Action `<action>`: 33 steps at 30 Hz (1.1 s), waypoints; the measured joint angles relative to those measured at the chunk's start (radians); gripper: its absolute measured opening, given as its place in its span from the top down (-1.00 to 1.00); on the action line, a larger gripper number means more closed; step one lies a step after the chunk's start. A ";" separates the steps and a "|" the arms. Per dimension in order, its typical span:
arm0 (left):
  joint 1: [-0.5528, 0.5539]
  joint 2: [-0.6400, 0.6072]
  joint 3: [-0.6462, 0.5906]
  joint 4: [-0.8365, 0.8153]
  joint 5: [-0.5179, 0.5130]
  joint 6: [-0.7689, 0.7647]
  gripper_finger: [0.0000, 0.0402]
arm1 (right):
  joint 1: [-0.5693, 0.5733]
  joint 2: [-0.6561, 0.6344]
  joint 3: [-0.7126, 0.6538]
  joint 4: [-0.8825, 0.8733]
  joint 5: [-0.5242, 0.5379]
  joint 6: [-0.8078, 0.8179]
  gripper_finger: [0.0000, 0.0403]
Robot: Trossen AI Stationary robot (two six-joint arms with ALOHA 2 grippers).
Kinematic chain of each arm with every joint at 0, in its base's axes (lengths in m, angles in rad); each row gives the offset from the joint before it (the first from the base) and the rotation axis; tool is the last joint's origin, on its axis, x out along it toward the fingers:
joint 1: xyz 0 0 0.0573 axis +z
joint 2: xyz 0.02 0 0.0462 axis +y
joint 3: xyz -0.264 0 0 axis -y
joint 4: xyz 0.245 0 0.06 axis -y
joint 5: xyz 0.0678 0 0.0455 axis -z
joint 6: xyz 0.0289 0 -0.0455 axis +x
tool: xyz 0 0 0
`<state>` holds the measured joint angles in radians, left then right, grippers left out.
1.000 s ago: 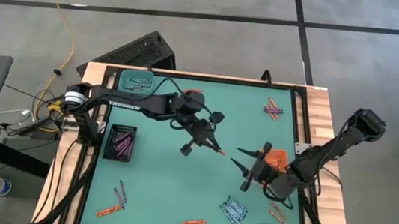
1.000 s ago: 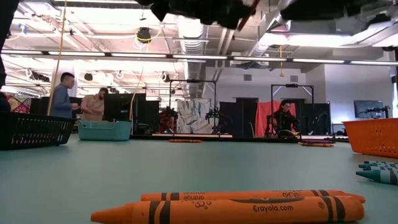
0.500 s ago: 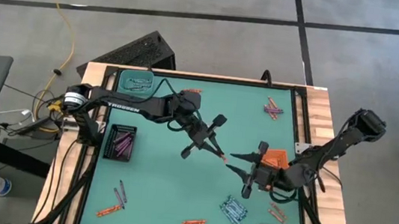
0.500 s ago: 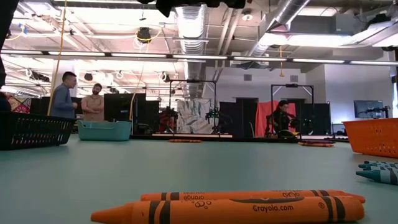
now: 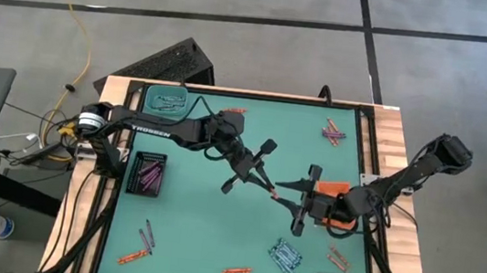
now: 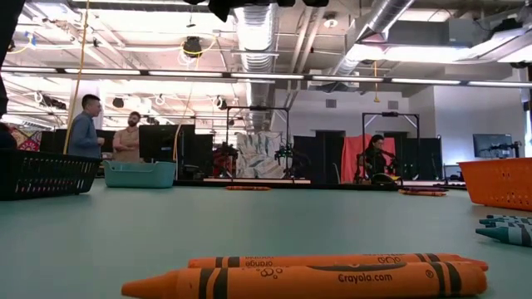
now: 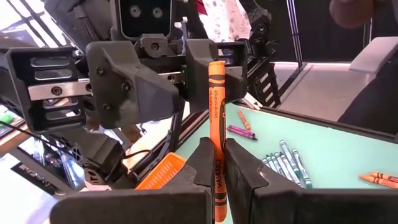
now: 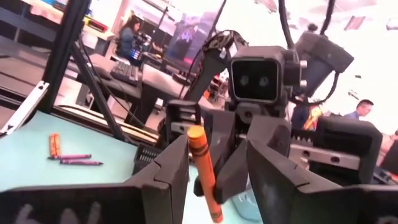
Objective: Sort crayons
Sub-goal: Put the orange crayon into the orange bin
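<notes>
left pincer clenched on orange crayon, its tip between right pincer's parted fingers

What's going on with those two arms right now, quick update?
Left gripper shut on thin orange wax crayon, held mid-air above the table. Right gripper open, jaws either side of the crayon, not yet closed. Nothing in the way.

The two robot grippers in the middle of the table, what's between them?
An orange crayon. The left gripper is shut on one end, and its other end sits between the open fingers of the right gripper. Both wrist views show it.
</notes>
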<state>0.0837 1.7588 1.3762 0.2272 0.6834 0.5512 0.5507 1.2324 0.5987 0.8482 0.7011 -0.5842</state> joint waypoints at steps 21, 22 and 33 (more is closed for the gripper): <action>-0.001 0.000 0.000 0.021 -0.031 0.021 1.00 | -0.050 -0.001 0.000 -0.024 -0.155 0.004 0.92; -0.001 0.000 0.000 0.021 -0.033 0.021 1.00 | -0.049 -0.001 0.000 -0.024 -0.154 0.004 0.95; 0.013 0.000 0.001 -0.108 -0.134 0.005 0.55 | -0.046 0.000 0.000 -0.147 -0.001 0.157 0.98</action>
<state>0.0972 1.7588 1.3768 0.1190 0.5490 0.5560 0.5048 1.2320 0.5991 0.7009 0.7005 -0.4275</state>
